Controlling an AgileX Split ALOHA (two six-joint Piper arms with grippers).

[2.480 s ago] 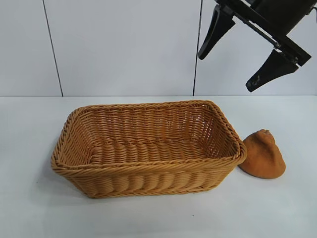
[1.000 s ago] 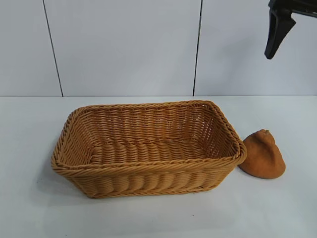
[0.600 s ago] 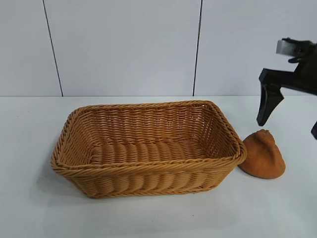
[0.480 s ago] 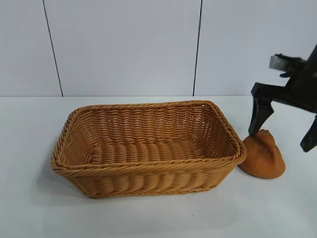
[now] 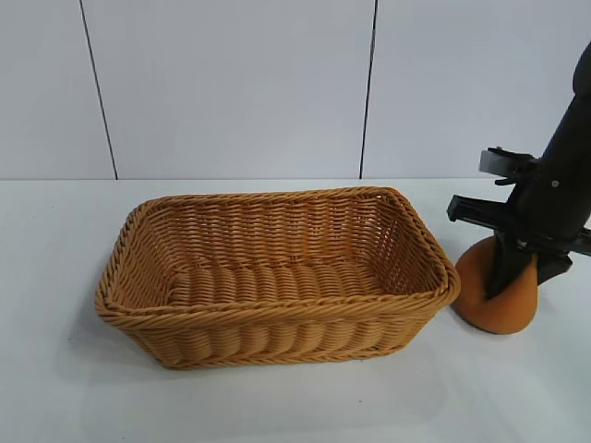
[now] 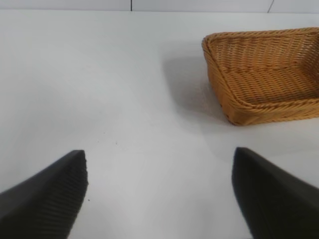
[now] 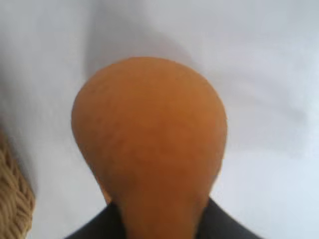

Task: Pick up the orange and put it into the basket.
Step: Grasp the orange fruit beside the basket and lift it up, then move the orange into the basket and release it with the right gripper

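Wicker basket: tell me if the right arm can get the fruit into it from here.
Probably yes. The right end effector is clamped on the narrow top of the dull orange pear-shaped fruit, right beside the tan woven wicker basket, whose open top is unobstructed. It must clear the rim.

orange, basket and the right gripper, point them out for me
orange (image 5: 480,300): exterior view, lower left of its round base.
basket (image 5: 277,309): exterior view, near braided rim.
right gripper (image 5: 515,268): exterior view, between its fingertips on the fruit's top.
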